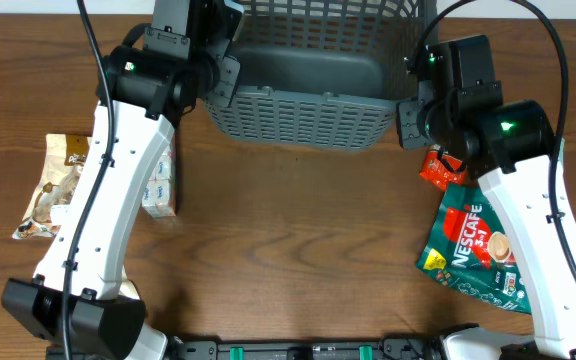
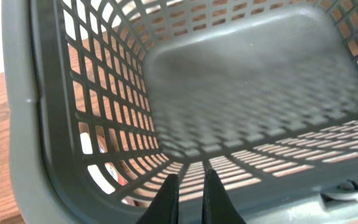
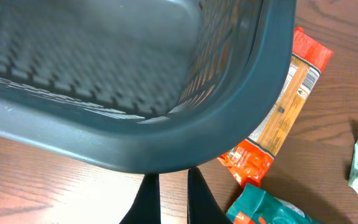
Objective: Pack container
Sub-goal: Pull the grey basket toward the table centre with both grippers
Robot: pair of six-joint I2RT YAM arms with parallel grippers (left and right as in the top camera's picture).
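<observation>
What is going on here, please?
Two arms are at the near corners of the empty basket, the left gripper and right gripper with jaws shut. Nothing is packed yet: a Nescafé pouch and an orange packet lie on the table to the right, a snack bag and a small box to the left.

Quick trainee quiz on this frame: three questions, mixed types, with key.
1. True or false: the basket already holds an item.
2. The green coffee pouch lies: A) on the robot's left side, B) on the robot's right side, C) inside the basket.
3. Fill in: the left gripper and right gripper are both ___ (open/shut).
Key: 1 false; 2 B; 3 shut.
</observation>
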